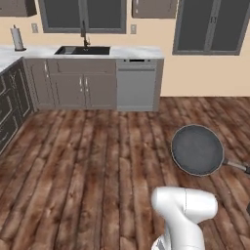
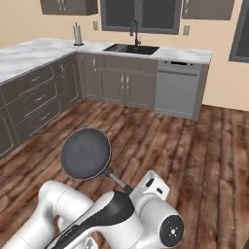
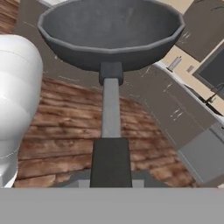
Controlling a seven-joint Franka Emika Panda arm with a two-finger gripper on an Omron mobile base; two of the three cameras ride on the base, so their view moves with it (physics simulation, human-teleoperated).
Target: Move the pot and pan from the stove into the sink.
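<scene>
One pan [image 2: 86,154] is in the air above the wooden floor [image 1: 88,171], carried by its long thin handle [image 3: 110,107] in the middle of the kitchen, well apart from the sink [image 1: 83,50]. I judge that the step in hand is the transport of the pan toward the sink: the pan is already off the stove, and it is not yet over the basin. The sink sits far ahead in the marble table [image 2: 44,51] along the back wall, under the window, with its tall dark faucet [image 2: 134,30] behind it and the dishwasher [image 1: 135,85] just beside the sink cabinet.

The next move, as I see it, calls for the base to come closer to that table. Then the arm must lift the pan over the table edge and lower it into the basin. The pan is long with its handle, so it needs care not to strike the faucet or the cabinet fronts [image 1: 68,88] on the way.

The claw [image 3: 111,175] is nearly closed, and it clamps the dark end of the pan handle. In the hand view the handle runs straight out from between the two tips to the round dark bowl of the pan, which looks tilted. I cannot see the pot from here.
</scene>
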